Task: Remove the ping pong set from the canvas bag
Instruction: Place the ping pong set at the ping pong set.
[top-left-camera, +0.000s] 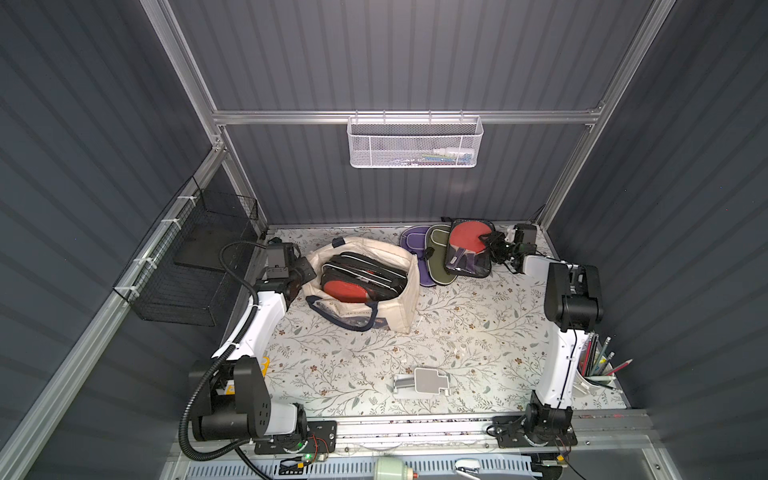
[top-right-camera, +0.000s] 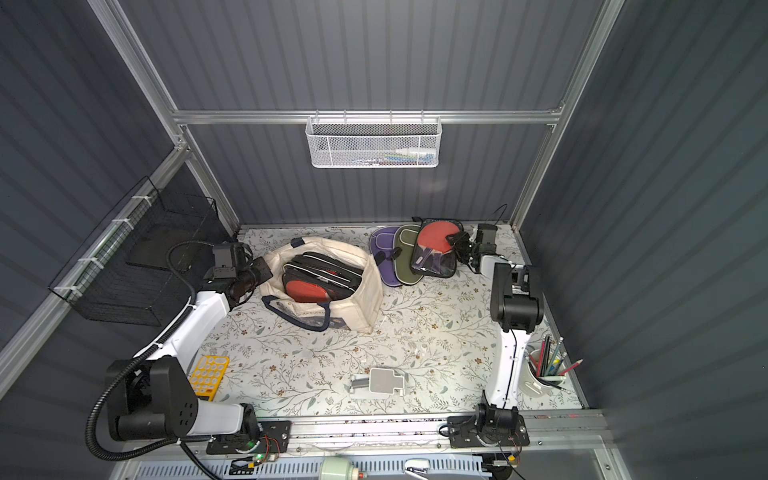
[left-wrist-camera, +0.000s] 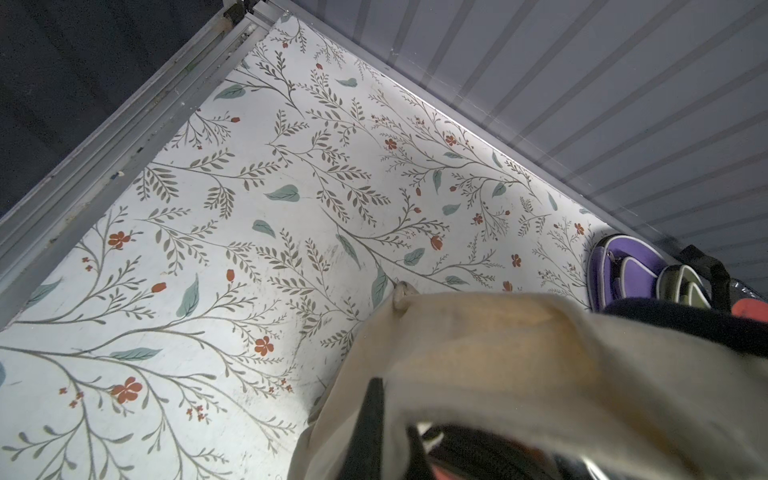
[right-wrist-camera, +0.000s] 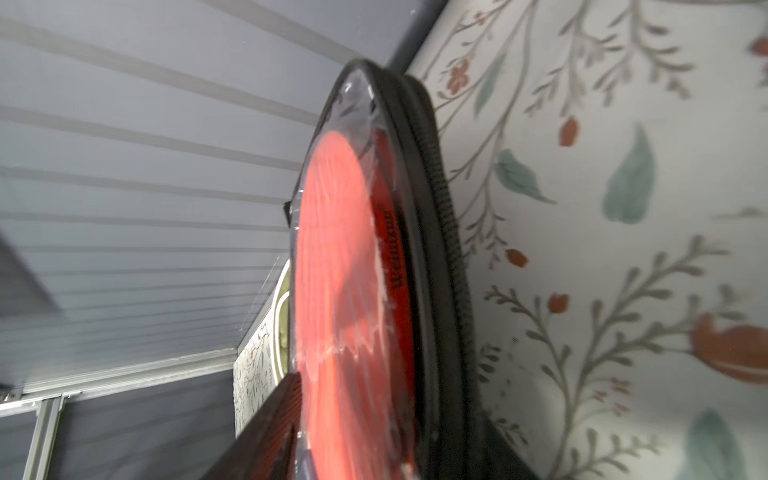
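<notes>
A cup (top-left-camera: 587, 386) of pencils is seen nearest, by the right arm's base, and a white stand (top-left-camera: 424, 381) lies on the table (top-left-camera: 457, 332). Farther in, the bag (top-left-camera: 409, 291) stands open left of centre. Its rim is pinched by the left gripper (top-left-camera: 306, 274), whose jaws are closed tight on the canvas. A black case (top-left-camera: 365, 268) with red paddles lies in the bag, so the task is judged only part done: that case is yet to be lifted out.

At the far right a clear set (top-left-camera: 467, 245) with a red paddle lies outside the bag. It rests on a green case (top-left-camera: 438, 257), which overlaps a purple case (top-left-camera: 417, 245). The right gripper (top-left-camera: 492, 243) is found at that set's edge. Whether its jaws are spread or clamped cannot be told, the wrist view being blurred.

On the back wall a mesh basket (top-left-camera: 415, 143) holds small items that cannot be made out. A wire basket (top-left-camera: 187, 291) on the left wall holds a dark slab.
</notes>
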